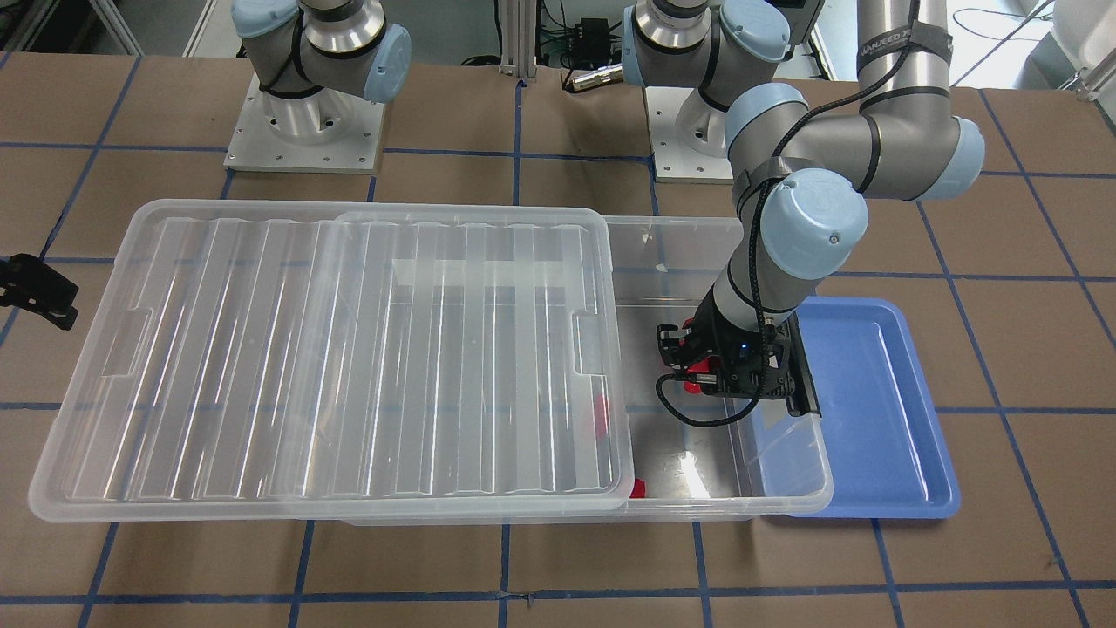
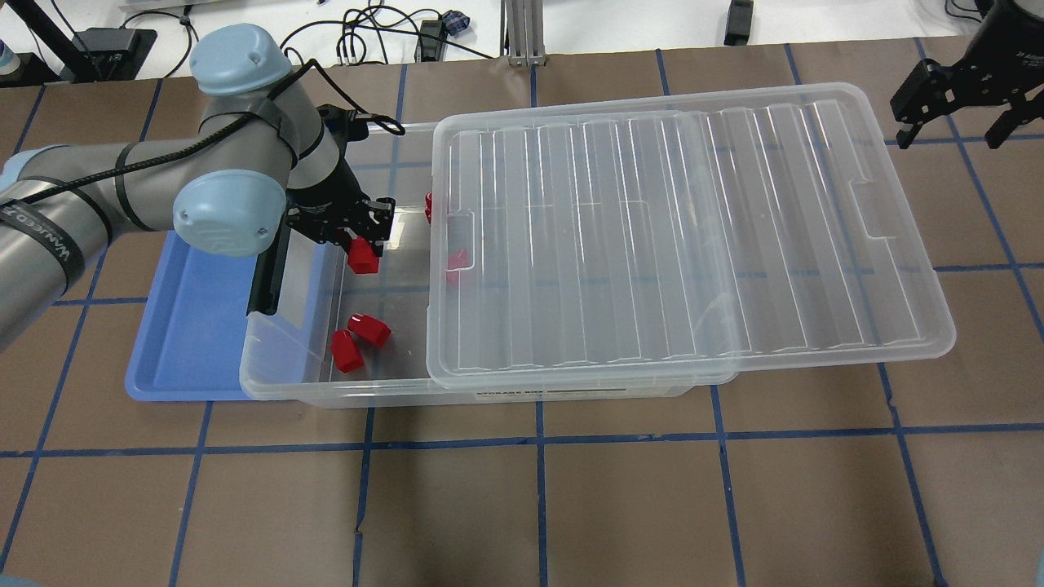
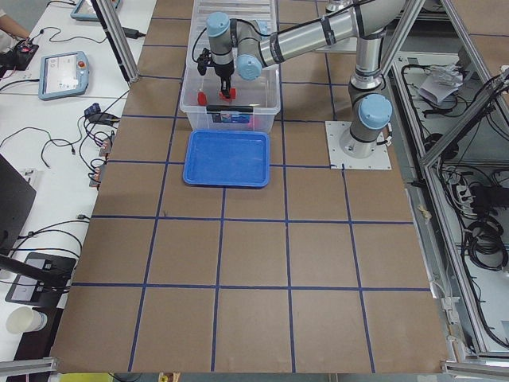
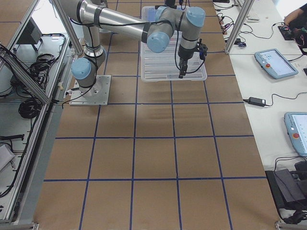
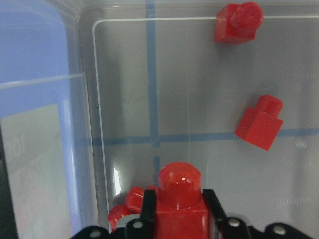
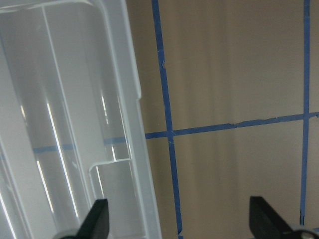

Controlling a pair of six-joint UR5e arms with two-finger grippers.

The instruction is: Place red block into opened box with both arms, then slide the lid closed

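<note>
The clear box (image 2: 285,381) lies across the table. Its ribbed lid (image 2: 693,236) is slid toward my right side, which leaves the box's left end uncovered. My left gripper (image 2: 360,242) hangs inside that uncovered end, shut on a red block (image 5: 179,186) held above the box floor. Two more red blocks (image 2: 369,328) lie loose on the floor near the front wall. Others (image 2: 457,261) sit under the lid's edge. My right gripper (image 2: 953,122) hovers open over the bare table past the lid's far right corner, and the wrist view shows its fingertips (image 6: 99,215) wide apart.
A shallow blue tray (image 2: 188,326) lies against the box's left end, under my left arm. Blue tape lines cross the brown table surface. Both arm bases stand on my side of the box.
</note>
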